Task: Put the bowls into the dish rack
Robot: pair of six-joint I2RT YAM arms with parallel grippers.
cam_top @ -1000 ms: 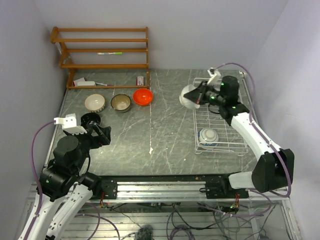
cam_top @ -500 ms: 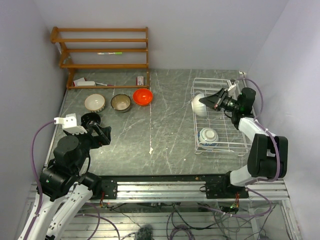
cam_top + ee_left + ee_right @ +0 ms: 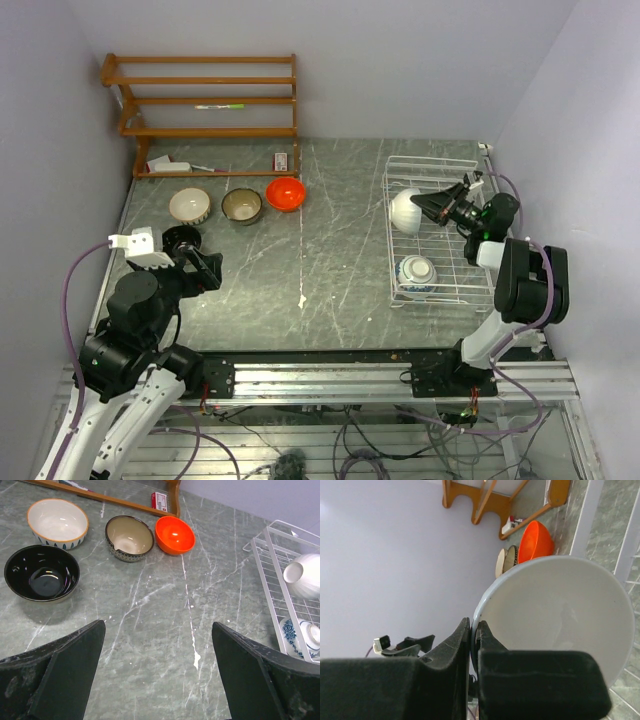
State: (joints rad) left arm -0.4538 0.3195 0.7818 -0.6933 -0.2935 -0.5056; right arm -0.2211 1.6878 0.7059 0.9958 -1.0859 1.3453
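The left tool (image 3: 157, 630) is hanging well above the near left part of the tabletop (image 3: 330, 250), its fingers spread wide and gripping nothing. Just beyond it the black bowl (image 3: 42, 573) is sitting upright on the stone, apart from the others. Over on the right, the rack (image 3: 445, 298) is lying lengthwise along the tabletop's right edge, and the blue bowl (image 3: 416, 271) is resting inside its near end with its foot ring turned upward. Farther along the rack, the right tool (image 3: 428, 205) is reaching in from the right and pinching the rim of the white bowl (image 3: 404, 208) between its narrowed fingers (image 3: 445, 650). The bowl is being held on its side in the rack's far half, close to the left wall, its foot pointing left and its hollow facing the wrist (whether it is touching the wires, I cannot tell). Across the tabletop, at about the same depth, three bowls are standing upright in a row, left to right: the cream bowl (image 3: 57, 521), the tan bowl (image 3: 129, 536) and the orange bowl (image 3: 174, 534), the last two almost touching. Behind them the shelf (image 3: 205, 100) is standing against the back wall, with a small red box (image 3: 159, 501) lying on the stone behind its bottom rail.
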